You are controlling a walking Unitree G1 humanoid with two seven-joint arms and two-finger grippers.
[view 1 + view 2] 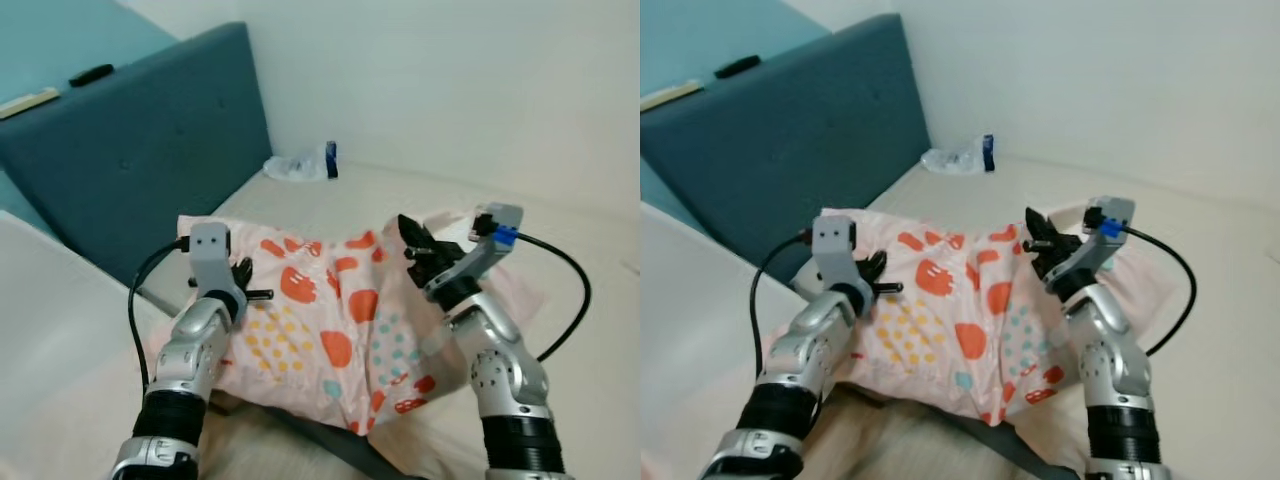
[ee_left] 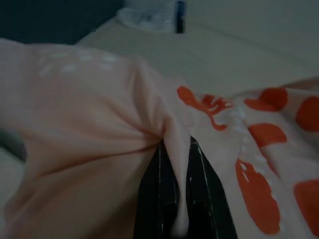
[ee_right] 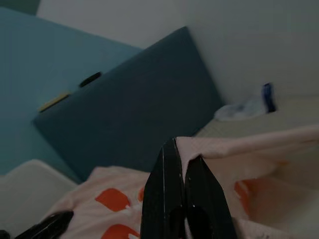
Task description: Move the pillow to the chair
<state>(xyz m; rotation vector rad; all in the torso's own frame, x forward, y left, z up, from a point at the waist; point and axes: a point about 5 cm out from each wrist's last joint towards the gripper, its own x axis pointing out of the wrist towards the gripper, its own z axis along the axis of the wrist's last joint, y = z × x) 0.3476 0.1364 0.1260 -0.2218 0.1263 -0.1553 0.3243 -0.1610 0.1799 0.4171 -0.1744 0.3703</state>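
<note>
Holding the pillow [image 1: 330, 320] with both grippers, we have it pinched at its two upper corners: our left gripper [image 1: 243, 285] at about ten o'clock, closed on a fold of pink fabric that bunches between its fingers [image 2: 199, 199] in the left wrist view, and our right gripper [image 1: 420, 250] at about two o'clock, its fingers [image 3: 164, 199] clamped narrow on the opposite edge. The grasp looks done; as we judge it, the carry and the set-down are still ahead, with the white chair in sight on our left. The pillow hangs close in front of us over the beige bed [image 1: 560, 230], its long axis running roughly nine to three. Farther off at ten o'clock stands the blue headboard [image 1: 150, 150], and at twelve a crumpled plastic bag [image 1: 300, 165].
</note>
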